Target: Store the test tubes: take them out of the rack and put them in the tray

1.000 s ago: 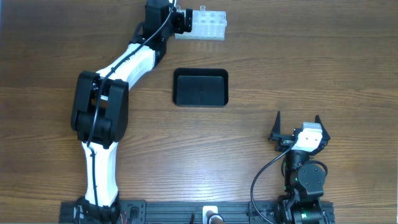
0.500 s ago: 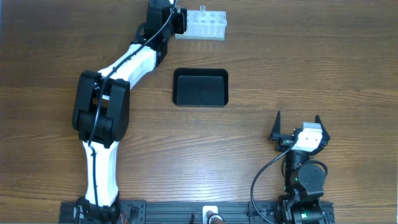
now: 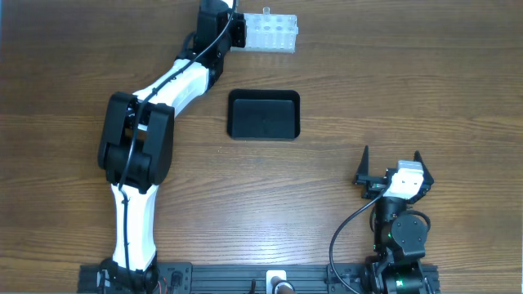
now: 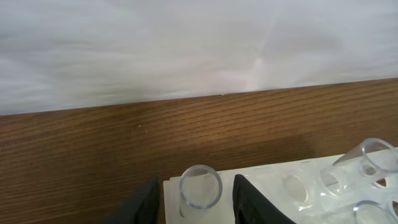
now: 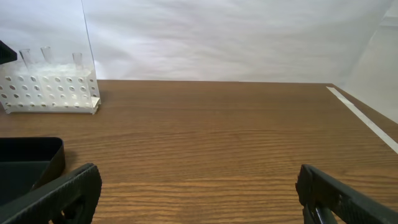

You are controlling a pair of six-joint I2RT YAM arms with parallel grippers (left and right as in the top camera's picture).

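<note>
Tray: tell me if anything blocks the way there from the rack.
Nothing visible does. Only bare table lies between the rack and the tray; the left gripper is at the rack's left end, off that path.

We can read no text, label, number or sign anywhere, neither on the rack [image 3: 274, 33] nor on the tray [image 3: 263, 116].

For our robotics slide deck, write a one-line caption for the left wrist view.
Left gripper open around a clear test tube at the corner of the white rack.
</note>
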